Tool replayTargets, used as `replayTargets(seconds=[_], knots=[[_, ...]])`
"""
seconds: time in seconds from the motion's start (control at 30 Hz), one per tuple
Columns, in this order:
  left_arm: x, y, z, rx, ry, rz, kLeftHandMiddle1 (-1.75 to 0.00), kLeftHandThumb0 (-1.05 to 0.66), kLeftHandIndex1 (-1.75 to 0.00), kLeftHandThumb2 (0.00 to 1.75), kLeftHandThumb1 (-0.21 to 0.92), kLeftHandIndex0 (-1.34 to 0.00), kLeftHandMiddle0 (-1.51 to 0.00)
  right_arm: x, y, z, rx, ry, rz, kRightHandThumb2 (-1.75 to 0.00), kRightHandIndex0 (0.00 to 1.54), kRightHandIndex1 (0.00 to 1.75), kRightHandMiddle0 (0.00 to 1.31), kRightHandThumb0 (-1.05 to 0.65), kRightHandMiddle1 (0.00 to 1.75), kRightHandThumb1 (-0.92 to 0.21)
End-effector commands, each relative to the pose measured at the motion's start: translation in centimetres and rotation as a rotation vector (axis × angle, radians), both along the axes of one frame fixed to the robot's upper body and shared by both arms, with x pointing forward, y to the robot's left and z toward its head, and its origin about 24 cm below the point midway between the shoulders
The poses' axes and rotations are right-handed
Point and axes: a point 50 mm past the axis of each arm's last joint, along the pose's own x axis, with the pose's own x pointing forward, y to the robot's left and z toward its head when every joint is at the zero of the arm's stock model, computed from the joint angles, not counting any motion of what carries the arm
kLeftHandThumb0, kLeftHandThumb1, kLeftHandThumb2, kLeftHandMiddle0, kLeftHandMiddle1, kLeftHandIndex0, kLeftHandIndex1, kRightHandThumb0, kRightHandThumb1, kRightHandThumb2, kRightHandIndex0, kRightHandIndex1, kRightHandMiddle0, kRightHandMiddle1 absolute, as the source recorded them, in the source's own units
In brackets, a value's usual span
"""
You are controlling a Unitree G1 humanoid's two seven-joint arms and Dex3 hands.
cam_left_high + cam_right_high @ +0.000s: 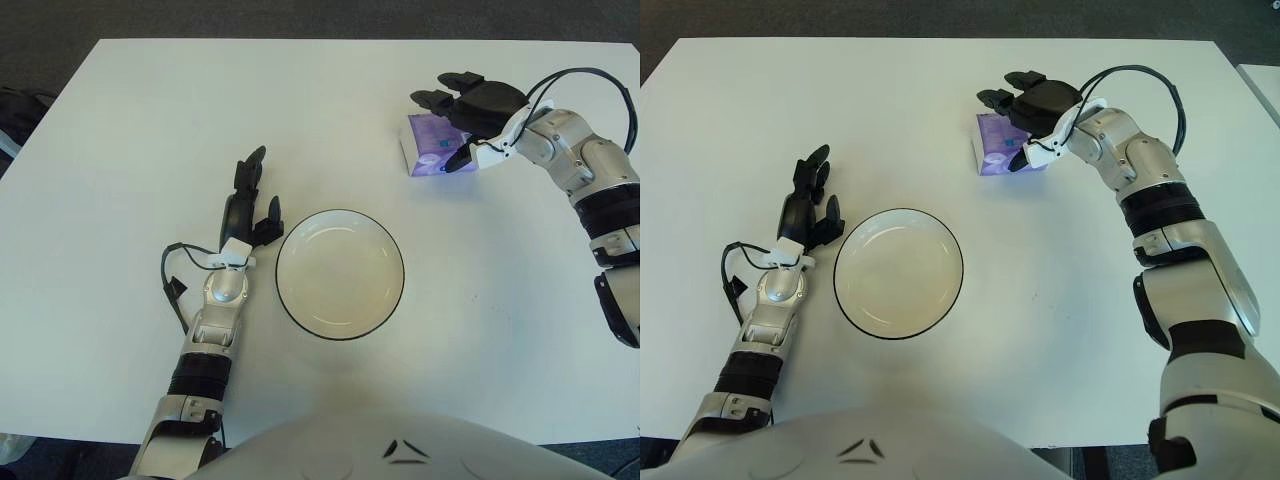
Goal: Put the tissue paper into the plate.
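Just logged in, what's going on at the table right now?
The right hand is over the purple tissue pack at the far right of the white table, fingers spread above it and not yet closed on it. The plate sits empty near the table's middle. The left hand shows just left of the plate, fingers open, idle.

Bare white table (500, 260) between tissue pack (425, 145) and plate (340, 273); left hand (248, 205) just beside plate's left rim.
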Motion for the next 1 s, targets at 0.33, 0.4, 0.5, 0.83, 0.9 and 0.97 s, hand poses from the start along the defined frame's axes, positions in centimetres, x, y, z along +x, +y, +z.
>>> replayTargets(seconds=[0.33, 0.4, 0.5, 0.83, 0.9, 0.97], knots=[[-1.4, 1.2, -3.1, 0.008, 0.146, 0.023, -0.05, -0.69, -0.63, 0.85, 0.92, 0.00, -0.29, 0.7, -0.4, 0.6, 0.025, -0.035, -0.069, -0.03, 0.00, 0.00, 0.00, -1.05, 0.00, -0.90], [-1.4, 1.2, -3.1, 0.006, 0.145, 0.022, -0.05, -0.69, -0.63, 0.84, 0.92, 0.00, -0.29, 0.8, -0.4, 0.6, 0.021, -0.034, -0.077, -0.03, 0.00, 0.00, 0.00, -1.05, 0.00, -0.90], [-1.4, 1.3, -3.2, 0.003, 0.142, 0.021, -0.05, -0.69, -0.64, 0.84, 0.92, 0.00, -0.29, 0.9, -0.4, 0.6, 0.019, -0.028, -0.085, -0.03, 0.00, 0.00, 0.00, -1.05, 0.00, -0.90], [-1.4, 1.3, -3.1, -0.006, 0.128, 0.018, -0.05, -0.68, -0.66, 0.83, 0.92, 0.00, -0.29, 1.4, -0.5, 0.4, -0.003, 0.038, -0.115, -0.02, 0.00, 0.00, 0.00, -1.05, 0.00, -0.90], [-1.4, 1.3, -3.1, -0.006, 0.126, 0.017, -0.05, -0.68, -0.66, 0.83, 0.92, 0.00, -0.29, 1.5, -0.5, 0.4, -0.006, 0.045, -0.116, -0.02, 0.00, 0.00, 0.00, -1.05, 0.00, -0.89], [-1.4, 1.3, -3.1, -0.007, 0.125, 0.016, -0.05, -0.68, -0.66, 0.83, 0.92, 0.00, -0.29, 1.6, -0.5, 0.3, -0.007, 0.058, -0.120, -0.01, 0.00, 0.00, 0.00, -1.05, 0.00, -0.89]])
